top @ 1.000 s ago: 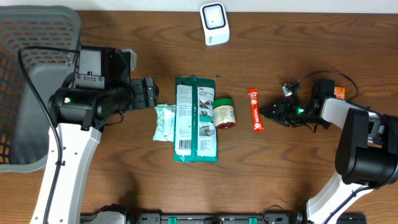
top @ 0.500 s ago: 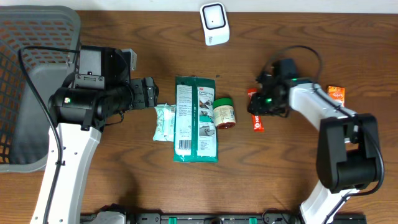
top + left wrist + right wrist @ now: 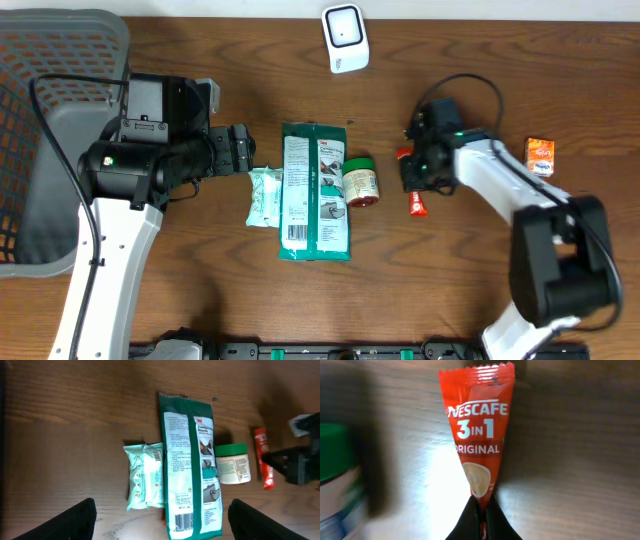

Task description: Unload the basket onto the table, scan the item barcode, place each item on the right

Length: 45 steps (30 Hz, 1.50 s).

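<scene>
Since the right tool (image 3: 481, 516) is clamped on the middle of the red coffee sachet (image 3: 479, 435), lying on the tabletop (image 3: 230, 300) near the green-lidded jar (image 3: 360, 182), lift gently and turn its barcode toward the white scanner (image 3: 345, 38). The left tool (image 3: 167, 520) hangs wide apart, empty.

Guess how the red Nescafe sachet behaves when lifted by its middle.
Probably floppy: the red Nescafe sachet is a thin flat stick pack, pinched near its middle by the right gripper, so it may droop. Likely very light. Lies flat, so unlikely to roll.
</scene>
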{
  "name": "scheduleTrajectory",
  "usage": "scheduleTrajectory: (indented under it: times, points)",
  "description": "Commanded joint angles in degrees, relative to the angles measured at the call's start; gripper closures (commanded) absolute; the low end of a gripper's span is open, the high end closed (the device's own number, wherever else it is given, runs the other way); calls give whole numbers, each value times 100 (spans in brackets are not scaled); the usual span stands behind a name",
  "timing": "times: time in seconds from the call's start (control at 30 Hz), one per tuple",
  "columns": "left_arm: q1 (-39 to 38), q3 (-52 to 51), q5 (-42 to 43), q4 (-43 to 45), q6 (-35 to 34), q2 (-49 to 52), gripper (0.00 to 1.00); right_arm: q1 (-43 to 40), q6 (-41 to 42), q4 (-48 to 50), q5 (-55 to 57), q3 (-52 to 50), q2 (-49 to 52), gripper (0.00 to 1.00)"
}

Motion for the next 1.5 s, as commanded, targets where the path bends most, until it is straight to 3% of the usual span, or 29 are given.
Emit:
scheduleTrajectory:
  times: [0.0,0.27,0.4,0.57,0.67,0.8,0.9,1.1,1.3,1.47]
  points:
    - [9,74,-57,-2,-9,-4,16,-590,-96,-98,-1521,20,-850,99]
    - [9,74,-57,-2,-9,-4,16,-1934,-1113,-651,-4800,-13,-1213,99]
    - [9,74,-57,-4,-11,-4,15,-2450,-1322,-713,-5053,-164,-1196,99]
    - [9,74,-57,-4,-9,-4,16,-3080,-1600,-697,-6638,-446,-1156,99]
    - [9,74,-57,-4,-9,-4,15,-3403,-1596,-656,-6889,-549,-1154,99]
    - [9,74,-57,-4,-9,-4,15,-3571,-1137,-590,-6085,-542,-1169,99]
    - [9,74,-57,-4,-11,-4,16,-3484,-835,-765,-4892,-367,-1259,99]
    - [9,74,-57,-2,-9,-4,15,-2721,-531,-1237,-2675,289,-1707,99]
    - [9,74,-57,-4,-9,-4,15,-975,149,-1198,-614,636,-2024,99]
    - [9,74,-57,-4,-9,-4,16,763,404,-621,726,643,-1952,99]
